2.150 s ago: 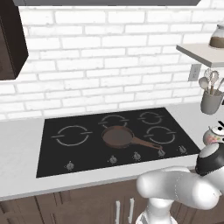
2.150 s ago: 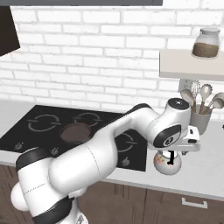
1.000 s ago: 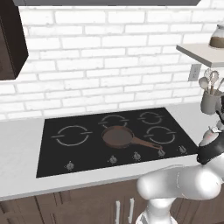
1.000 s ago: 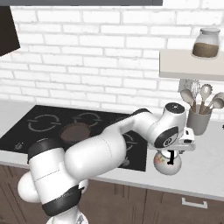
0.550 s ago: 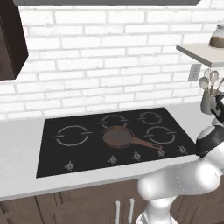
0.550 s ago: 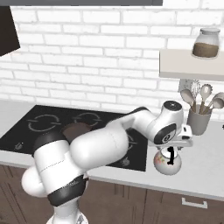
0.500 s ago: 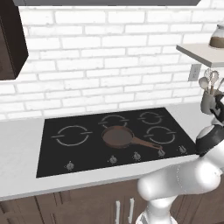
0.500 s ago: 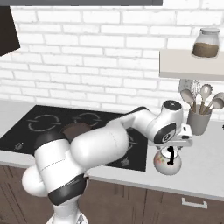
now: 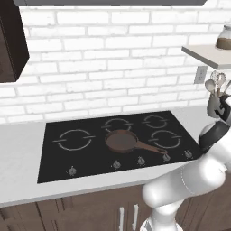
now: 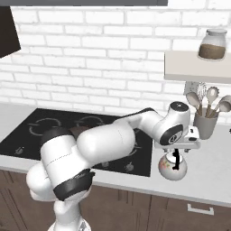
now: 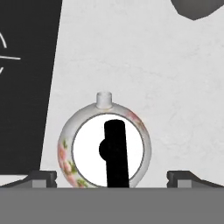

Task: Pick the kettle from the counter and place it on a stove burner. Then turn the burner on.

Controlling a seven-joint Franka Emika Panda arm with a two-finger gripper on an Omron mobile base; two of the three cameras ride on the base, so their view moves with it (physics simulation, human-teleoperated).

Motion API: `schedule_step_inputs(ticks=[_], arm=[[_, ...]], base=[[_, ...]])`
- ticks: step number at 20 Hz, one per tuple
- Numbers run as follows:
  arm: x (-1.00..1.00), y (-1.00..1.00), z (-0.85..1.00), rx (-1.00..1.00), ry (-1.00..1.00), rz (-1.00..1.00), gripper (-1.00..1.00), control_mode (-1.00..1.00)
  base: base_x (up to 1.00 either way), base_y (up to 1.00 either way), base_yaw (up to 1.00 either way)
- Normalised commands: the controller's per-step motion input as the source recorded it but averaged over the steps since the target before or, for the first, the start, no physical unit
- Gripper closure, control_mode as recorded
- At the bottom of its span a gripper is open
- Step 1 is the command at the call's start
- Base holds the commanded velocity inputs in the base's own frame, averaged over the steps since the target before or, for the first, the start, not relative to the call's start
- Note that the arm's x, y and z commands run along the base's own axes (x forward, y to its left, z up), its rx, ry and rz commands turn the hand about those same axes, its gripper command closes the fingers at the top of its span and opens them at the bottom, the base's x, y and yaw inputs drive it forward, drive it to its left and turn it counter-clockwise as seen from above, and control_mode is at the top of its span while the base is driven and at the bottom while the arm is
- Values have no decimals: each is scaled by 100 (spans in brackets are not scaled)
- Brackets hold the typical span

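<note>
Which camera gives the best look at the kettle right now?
The hand view: it looks straight down on the kettle, showing its round body, spout and black handle on the counter beside the black cooktop. In the right base view the kettle sits under the hand, partly hidden.

White brick wall; dark wall cabinet at left; pale shelf at right.

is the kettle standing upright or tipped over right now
Upright. The kettle sits on its base on the counter with its black handle on top, seen straight down from the hand view between the open gripper.
</note>
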Motion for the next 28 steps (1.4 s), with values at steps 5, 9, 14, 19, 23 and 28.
schedule_step_inputs(ticks=[5, 9, 14, 19, 23, 28], arm=[[1, -19, -8, 0, 0, 0, -100, -100], [6, -4, -9, 0, 0, 0, -100, -100], [2, 0, -6, 0, 0, 0, -100, -100], [0, 0, -9, 0, 1, 0, -100, -100], [0, 0, -11, 0, 1, 0, -100, -100], [0, 0, -4, 0, 0, 0, -100, -100]], base=[[0, 0, 0], [0, 0, 0], [0, 0, 0], [0, 0, 0], [0, 0, 0], [0, 0, 0]])
